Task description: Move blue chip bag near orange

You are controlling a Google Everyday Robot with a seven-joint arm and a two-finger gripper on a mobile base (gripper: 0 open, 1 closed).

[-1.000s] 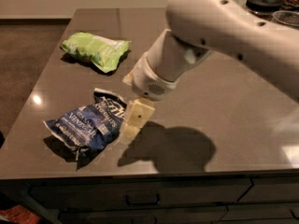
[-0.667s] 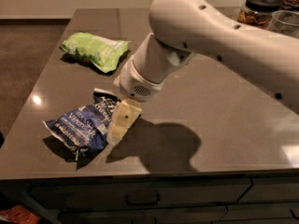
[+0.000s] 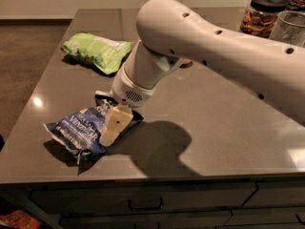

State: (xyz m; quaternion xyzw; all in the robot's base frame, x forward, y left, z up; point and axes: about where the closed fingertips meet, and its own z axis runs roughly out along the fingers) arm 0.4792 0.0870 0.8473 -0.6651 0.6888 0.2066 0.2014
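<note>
Gripper [image 3: 112, 127] sits low over the right end of the blue chip bag [image 3: 71, 130], open or clamped cannot tell, bag lying near the counter's [image 3: 228, 128] front-left corner close to the front edge, green bag [image 3: 97, 51] behind, open counter rightward, orange [image 3: 187, 62] mostly hidden behind the arm.

The gripper [image 3: 114, 126] is down at the right end of the blue chip bag [image 3: 74, 130]. Right of the bag, the surface [image 3: 224, 132] lies bare along its front edge. Behind the bag, a light green chip bag [image 3: 97, 51] blocks the far left, with a bare strip between the two. The thick arm [image 3: 205, 37] slants from the bag toward the far right, where a lidded jar [image 3: 263, 14] and a clear container [image 3: 290, 27] stand.
</note>
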